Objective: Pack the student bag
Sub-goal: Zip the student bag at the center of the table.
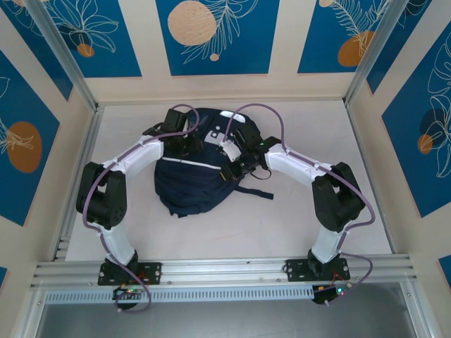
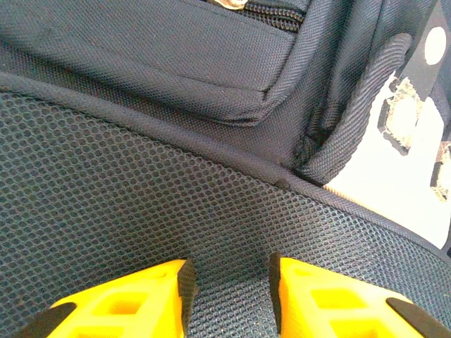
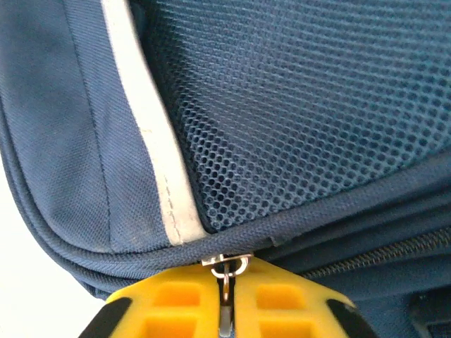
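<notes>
The student bag [image 1: 190,186], dark navy with a white stripe [image 1: 192,163], lies in the middle of the table. My left gripper [image 1: 187,144] rests on its far upper part. In the left wrist view this left gripper [image 2: 229,292] has its yellow fingers [image 2: 155,299] a little apart, with the bag's dark mesh [image 2: 141,197] lying flat behind them. My right gripper [image 1: 234,167] is at the bag's right side. Seen from the right wrist, the right gripper [image 3: 225,285] is shut on a small metal zipper pull [image 3: 226,265], just below the white stripe [image 3: 151,155] and the blue mesh [image 3: 296,113].
A dark strap [image 1: 258,192] trails from the bag onto the white table [image 1: 303,218] to its right. Cream and blue walls [image 1: 218,42] close in the back and both sides. An aluminium rail [image 1: 225,271] runs along the near edge between the arm bases.
</notes>
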Robot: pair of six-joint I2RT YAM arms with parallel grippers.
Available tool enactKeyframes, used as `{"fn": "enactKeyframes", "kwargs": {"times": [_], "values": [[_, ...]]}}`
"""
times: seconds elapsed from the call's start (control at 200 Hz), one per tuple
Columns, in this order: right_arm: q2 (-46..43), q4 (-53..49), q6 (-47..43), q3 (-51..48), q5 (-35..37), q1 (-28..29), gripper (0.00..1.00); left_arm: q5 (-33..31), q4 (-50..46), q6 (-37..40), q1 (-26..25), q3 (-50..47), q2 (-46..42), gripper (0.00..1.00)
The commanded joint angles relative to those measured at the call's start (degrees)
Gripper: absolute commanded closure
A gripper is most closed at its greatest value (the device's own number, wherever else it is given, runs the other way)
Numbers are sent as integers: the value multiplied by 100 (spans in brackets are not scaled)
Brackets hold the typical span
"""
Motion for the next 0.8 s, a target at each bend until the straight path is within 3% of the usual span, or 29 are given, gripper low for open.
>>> {"fn": "enactKeyframes", "kwargs": {"times": [0.0, 0.23, 0.485, 0.795], "values": [[-217, 157, 16, -147, 505, -43, 97, 462, 147, 242, -104, 140, -6, 67], [-433, 266, 168, -243, 958, -413, 100, 1067, 290, 660, -453, 561, 116, 72], [-659, 228, 176, -370, 768, -549, 100, 1359, 286, 615, -744, 1324, 993, 82], [-1020, -85, 288, -682, 639, -236, 100, 501, -268, 106, -824, 1854, 1889, 96]]}}
